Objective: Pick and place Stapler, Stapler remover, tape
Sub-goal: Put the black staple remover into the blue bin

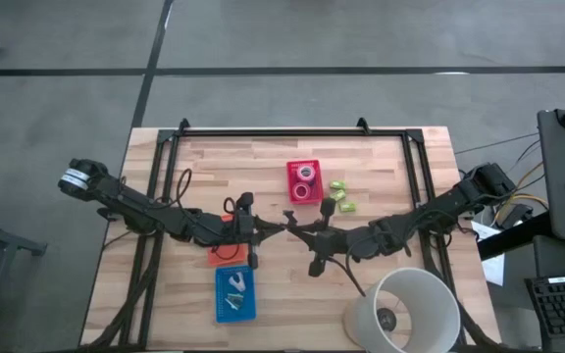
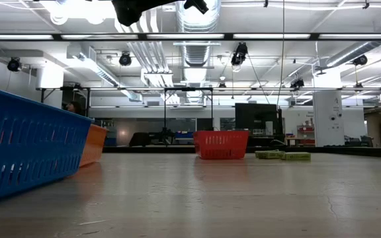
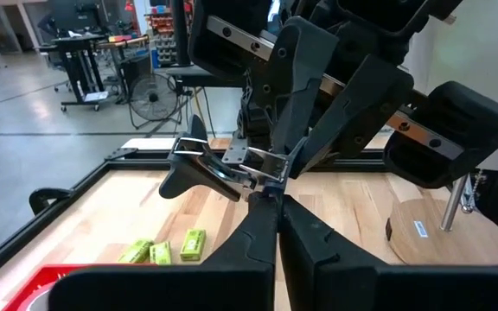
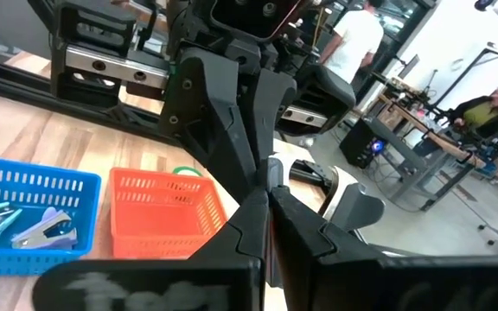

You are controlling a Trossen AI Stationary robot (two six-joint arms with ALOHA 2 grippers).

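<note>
Your stapler remover (image 3: 219, 168) is up in the air over the middle of the tabletop (image 1: 390, 167). The left gripper (image 3: 275, 200) and right gripper (image 3: 285, 168) both look pinched together on its metal end. It's light, stiff and slick, so I'd grab the black handles instead.

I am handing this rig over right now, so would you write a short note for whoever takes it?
Right hand: above table centre, shut on the staple remover.
Left hand: shut, tips touching it; whether it grips too is unclear.
Tape rolls: in the red basket.
Blue basket: holds small tools, so some sorting looks done.
Left: place the remover. I cannot make out a stapler for certain.
</note>
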